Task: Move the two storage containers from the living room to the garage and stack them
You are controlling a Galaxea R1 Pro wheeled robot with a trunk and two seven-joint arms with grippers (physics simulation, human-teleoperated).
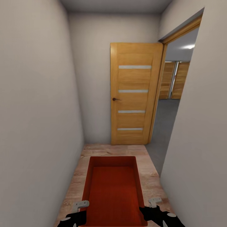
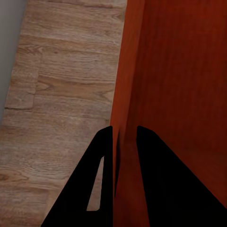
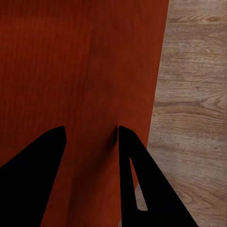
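We carry one storage container [image 1: 113,192] down the hallway, left claw [image 2: 124,135] and right claw [image 3: 91,135] each clamping a side wall; next, turn right through the doorway [image 1: 171,104] into the garage.

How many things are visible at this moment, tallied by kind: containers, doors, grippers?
Orange-red storage container, held between the grippers over the wood-plank floor: 1
Wooden door with four pale glass strips, standing open: 1
Grippers: 2, the left gripper and the right gripper, each clamped on a side wall of the container
Total: 4
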